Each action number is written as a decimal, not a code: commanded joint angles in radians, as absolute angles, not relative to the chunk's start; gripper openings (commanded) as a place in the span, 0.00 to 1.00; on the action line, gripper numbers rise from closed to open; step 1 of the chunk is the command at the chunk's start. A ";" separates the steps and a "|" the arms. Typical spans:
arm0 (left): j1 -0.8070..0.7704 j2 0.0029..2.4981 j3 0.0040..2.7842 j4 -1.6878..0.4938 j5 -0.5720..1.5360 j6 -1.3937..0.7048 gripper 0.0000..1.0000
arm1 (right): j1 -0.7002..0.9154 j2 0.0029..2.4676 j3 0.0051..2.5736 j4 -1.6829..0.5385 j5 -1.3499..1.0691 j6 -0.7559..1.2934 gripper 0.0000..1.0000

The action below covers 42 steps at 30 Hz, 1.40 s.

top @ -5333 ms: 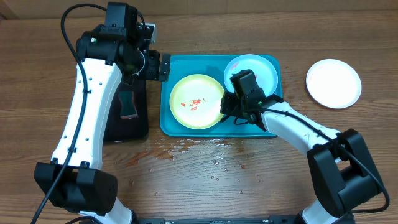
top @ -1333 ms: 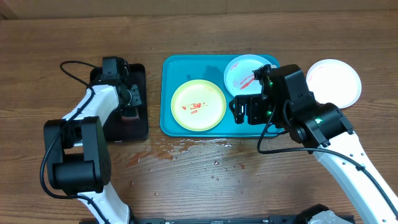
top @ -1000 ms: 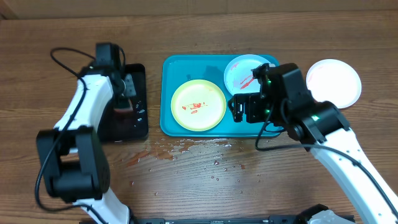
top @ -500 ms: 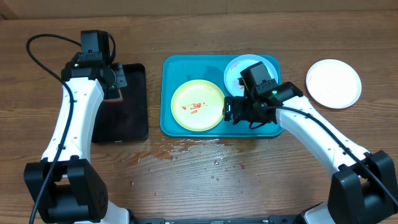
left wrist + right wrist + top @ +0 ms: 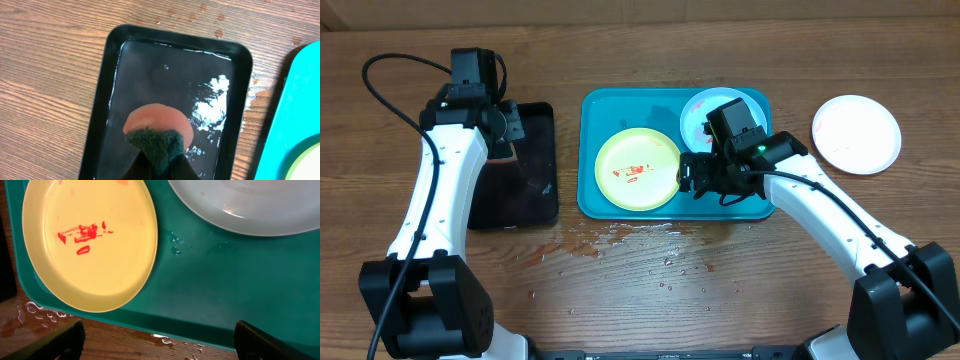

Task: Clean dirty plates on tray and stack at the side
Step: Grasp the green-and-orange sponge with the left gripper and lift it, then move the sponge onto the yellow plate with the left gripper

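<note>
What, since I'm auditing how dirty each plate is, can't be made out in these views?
- Overhead: the right arm covers part of the pale mint plate, so its smears can't be judged.
- Right wrist: that plate is cut off by the top edge.
- Left wrist: the bottom edge cuts off the lower end of the sponge.

The large turquoise rectangular plastic tray (image 5: 592, 112) lies flat under the right claw (image 5: 704, 180). In it, a small round yellow-green plate (image 5: 638, 168) with red smears lies just left of the claw, a pale mint plate (image 5: 703, 112) just beyond it. A white plate (image 5: 856, 134) lies well right, outside the tray.
</note>
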<state>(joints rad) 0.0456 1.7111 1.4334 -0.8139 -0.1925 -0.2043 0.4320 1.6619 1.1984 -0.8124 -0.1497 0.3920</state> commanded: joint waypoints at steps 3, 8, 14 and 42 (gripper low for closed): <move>0.039 1.715 1.442 -0.804 -0.210 -0.218 0.04 | 0.429 1.656 1.217 -0.812 -0.147 0.397 0.96; 0.039 1.715 1.442 -0.804 -0.209 -0.218 0.04 | 0.429 1.679 1.217 -0.807 -0.136 0.397 0.91; 0.039 1.715 1.442 -0.805 -0.209 -0.218 0.04 | 0.432 1.751 1.217 -0.780 -0.131 0.436 0.79; -0.083 1.715 1.443 -0.710 0.155 -0.264 0.04 | 0.532 1.876 1.217 -0.578 0.073 0.633 0.36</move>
<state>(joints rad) -0.0212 1.7111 1.4334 -0.7345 0.0254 -0.2337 0.5316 1.8599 1.1984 -0.5949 0.0578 0.6235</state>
